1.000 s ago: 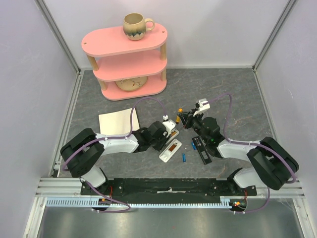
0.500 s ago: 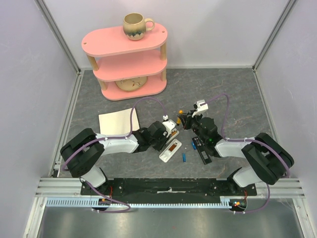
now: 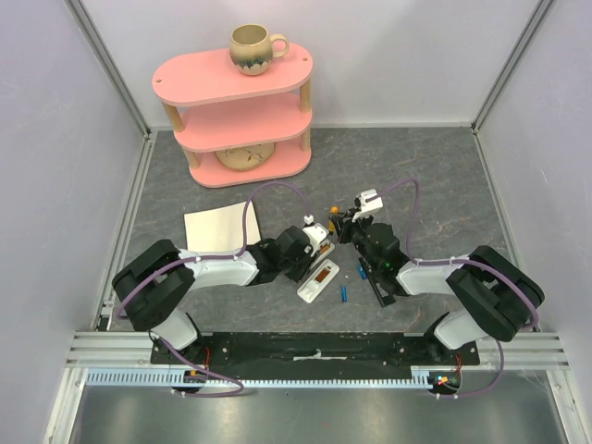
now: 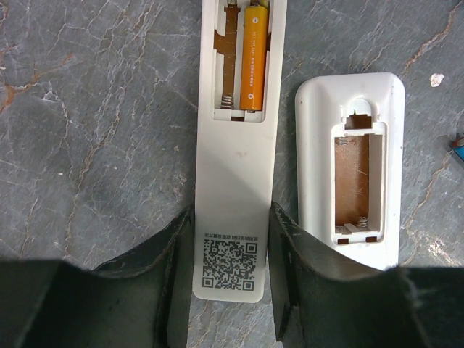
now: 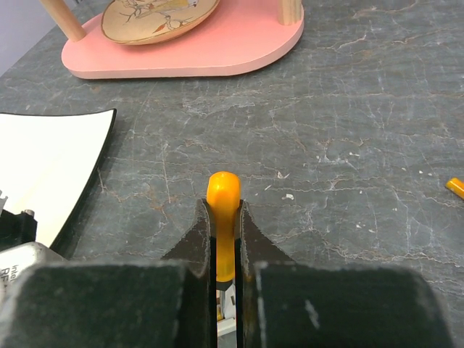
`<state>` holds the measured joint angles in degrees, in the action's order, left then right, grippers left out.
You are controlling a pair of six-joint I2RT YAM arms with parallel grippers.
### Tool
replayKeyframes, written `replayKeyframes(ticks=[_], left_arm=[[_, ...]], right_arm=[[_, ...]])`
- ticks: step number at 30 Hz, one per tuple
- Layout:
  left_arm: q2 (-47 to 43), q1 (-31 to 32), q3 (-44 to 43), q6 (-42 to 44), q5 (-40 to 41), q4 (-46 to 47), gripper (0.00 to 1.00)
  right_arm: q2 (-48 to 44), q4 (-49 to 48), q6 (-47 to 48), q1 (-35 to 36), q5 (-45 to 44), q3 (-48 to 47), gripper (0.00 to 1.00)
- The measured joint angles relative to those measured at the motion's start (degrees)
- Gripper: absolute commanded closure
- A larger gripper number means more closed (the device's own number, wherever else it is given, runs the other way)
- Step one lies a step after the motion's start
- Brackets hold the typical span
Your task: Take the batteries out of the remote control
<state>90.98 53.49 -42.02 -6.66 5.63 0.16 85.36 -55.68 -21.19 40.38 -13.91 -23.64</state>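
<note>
I'm clamping the remote [image 4: 235, 167] in the left gripper [image 4: 232, 239], right gripper [image 5: 223, 217] pinching the screwdriver [image 5: 223, 190]; next, I reckon, levering out the battery [image 4: 254, 58].

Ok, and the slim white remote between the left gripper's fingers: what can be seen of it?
The slim white plastic remote lies back-up on the grey marbled tabletop, battery cover off. Its open bay holds one orange-yellow cell; the slot beside it is empty, showing a spring. A QR code sits near its near end, where the left gripper clamps both long edges. A second white remote lies alongside, not touching.
</note>
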Motion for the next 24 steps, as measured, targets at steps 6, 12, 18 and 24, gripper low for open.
replayKeyframes(ticks=[6,12,18,24], left_arm=[[0.0,0.0,0.1,0.0,-0.1,0.1,0.91],[0.0,0.0,0.1,0.0,-0.2,0.2,0.98],[0.0,0.0,0.2,0.0,-0.2,0.4,0.98],[0.0,0.0,0.4,0.0,-0.2,0.7,0.98]], right_arm=[[0.0,-0.2,1.3,2.0,-2.7,-0.1,1.00],[0.4,-3.1,-0.5,2.0,-2.9,1.4,1.00],[1.2,-7.9,-4.7,0.7,-2.6,4.0,1.00],[3.0,-14.0,-12.5,-3.9,2.2,7.0,1.00]])
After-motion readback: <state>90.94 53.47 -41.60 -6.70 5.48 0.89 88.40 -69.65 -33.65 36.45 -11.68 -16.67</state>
